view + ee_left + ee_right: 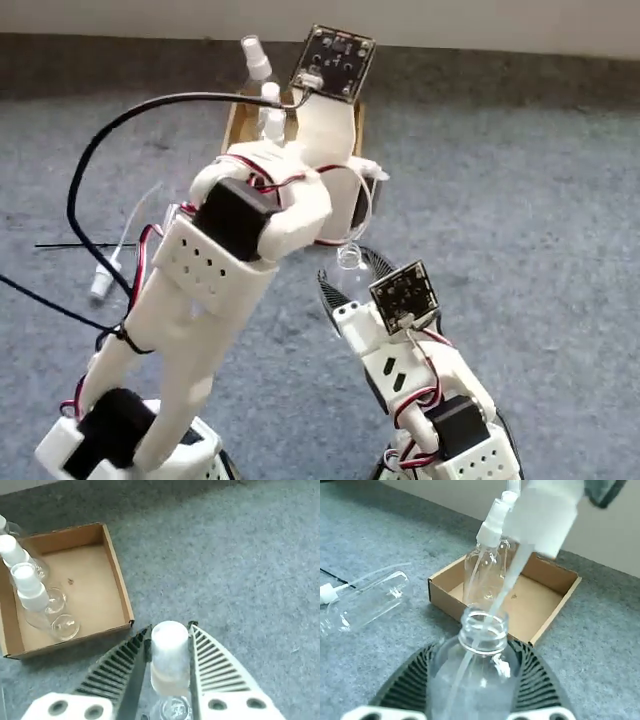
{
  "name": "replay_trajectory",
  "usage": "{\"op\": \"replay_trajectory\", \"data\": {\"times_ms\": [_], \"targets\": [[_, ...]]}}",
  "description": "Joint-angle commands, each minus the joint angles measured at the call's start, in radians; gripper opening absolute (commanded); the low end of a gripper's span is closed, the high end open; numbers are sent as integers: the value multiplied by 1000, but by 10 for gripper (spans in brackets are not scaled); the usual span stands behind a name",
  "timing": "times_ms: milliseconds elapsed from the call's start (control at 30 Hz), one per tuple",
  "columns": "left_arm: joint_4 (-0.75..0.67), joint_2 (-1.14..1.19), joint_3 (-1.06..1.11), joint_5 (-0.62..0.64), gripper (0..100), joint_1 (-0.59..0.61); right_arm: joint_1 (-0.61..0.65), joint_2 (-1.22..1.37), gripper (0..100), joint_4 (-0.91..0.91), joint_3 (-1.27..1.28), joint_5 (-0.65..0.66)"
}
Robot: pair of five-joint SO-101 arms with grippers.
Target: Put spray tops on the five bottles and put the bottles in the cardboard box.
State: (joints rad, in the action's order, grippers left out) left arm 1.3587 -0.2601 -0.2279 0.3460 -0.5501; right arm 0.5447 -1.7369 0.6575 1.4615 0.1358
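Gripped by the right end effector [475, 680], an uncapped bottle [483, 627] is held near the cardboard box [445, 596]; the spray top [170, 662], pinched in the left end effector [170, 629], likely must be lowered and twisted on.

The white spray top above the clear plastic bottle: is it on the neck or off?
Off. The white spray top hangs above the open neck of the clear plastic bottle; only its thin tube reaches inside.
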Motion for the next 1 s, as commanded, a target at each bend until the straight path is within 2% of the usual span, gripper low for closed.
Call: {"op": "replay_trajectory", "data": {"times_ms": [0, 200, 300, 367, 500, 633, 800, 967], "targets": [[-46, -151, 128, 8, 88, -28, 1, -10, 5, -76, -7, -15], [-178, -282, 394, 3, 92, -24, 2, -10, 5, -91, -13, -17], [-199, -355, 467, 2, 152, -22, 2, -10, 5, -91, -13, -11], [-196, -407, 489, -6, 181, -22, 2, -10, 5, -91, -13, -11], [-203, -495, 489, -95, 171, -18, 2, -10, 5, -93, -13, -9], [-236, -547, 447, -103, 171, 61, 2, -10, 5, -96, -15, -9], [-261, -522, 438, -109, 171, 133, 2, -10, 5, -96, -15, -9], [-261, -453, 486, -167, 171, 107, 2, -10, 5, -96, -15, -9]]}}
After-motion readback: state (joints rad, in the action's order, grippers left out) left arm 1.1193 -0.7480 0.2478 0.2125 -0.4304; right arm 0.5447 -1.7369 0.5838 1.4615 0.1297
